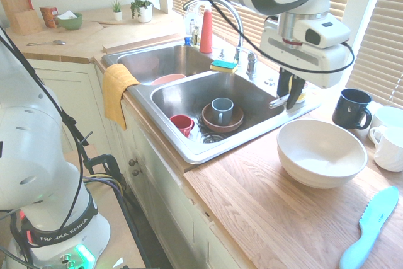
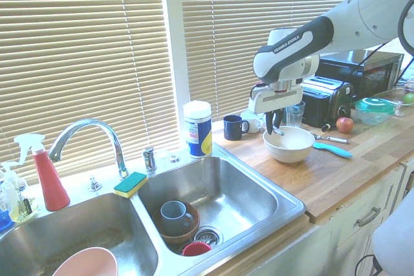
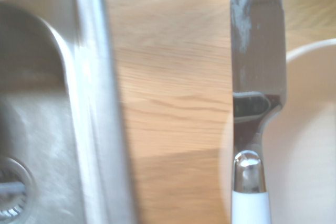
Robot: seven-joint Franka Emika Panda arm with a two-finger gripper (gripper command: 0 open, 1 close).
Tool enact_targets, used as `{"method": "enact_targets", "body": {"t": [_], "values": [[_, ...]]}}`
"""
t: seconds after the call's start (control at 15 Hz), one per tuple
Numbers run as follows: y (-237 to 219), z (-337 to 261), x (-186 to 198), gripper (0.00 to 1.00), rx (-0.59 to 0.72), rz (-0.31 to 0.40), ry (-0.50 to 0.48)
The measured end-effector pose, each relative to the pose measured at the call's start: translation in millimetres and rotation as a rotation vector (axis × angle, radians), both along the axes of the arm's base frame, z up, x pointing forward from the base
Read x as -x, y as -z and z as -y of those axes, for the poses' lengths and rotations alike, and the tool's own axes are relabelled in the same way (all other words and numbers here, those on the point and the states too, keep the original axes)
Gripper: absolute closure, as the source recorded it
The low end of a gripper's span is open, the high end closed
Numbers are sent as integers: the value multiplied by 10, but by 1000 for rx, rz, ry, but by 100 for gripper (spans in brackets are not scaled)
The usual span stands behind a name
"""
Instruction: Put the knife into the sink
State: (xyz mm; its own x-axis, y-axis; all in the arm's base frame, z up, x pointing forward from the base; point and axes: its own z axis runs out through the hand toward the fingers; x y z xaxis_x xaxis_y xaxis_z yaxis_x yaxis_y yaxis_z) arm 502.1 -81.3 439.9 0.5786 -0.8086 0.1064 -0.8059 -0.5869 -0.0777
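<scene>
Table knife gripped above the counter, between sink and bowl

First exterior view: the white two-finger gripper (image 1: 291, 97) is closed on the small table knife with a silvery-grey blade (image 1: 278, 101), held up by the far right corner of the double-basin stainless steel sink (image 1: 160, 104). The basin nearer the gripper holds a brown bowl (image 1: 230, 122) with a blue-grey mug (image 1: 221, 110) in it, and a red mug (image 1: 182, 125) beside that bowl. A pink dish (image 1: 169, 79) lies in the other basin. The large round white bowl (image 1: 322, 153) on the wooden counter (image 1: 252, 184) has nothing in it. Bare wood runs between its wall and the sink's rim; the teal serrated plastic knife (image 1: 370, 226) lies on the other side.

Second exterior view: the fingers hang over the white bowl's sink-side rim in this line of sight, below the blinds. A dark blue mug (image 2: 234, 128) and a blue-and-white wipes canister (image 2: 198, 129) stand along the window side. The chrome gooseneck faucet (image 2: 90, 125) rises behind the basins.

Wrist view: the knife's blade and white handle cross in front of the white bowl's edge; a strip of bare counter separates them from the sink's metal rim.
</scene>
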Motion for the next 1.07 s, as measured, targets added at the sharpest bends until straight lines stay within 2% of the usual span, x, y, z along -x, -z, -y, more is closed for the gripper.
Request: {"method": "enact_targets", "body": {"t": [0.2, 0.47, 0.6, 1.07], "values": [[277, -915, 86, 100, 1, 36, 1], [597, -1644, 248, 100, 11, 48, -23], [809, -1894, 255, 100, 14, 60, -32], [1980, -2336, 280, 100, 2, 35, -40]]}}
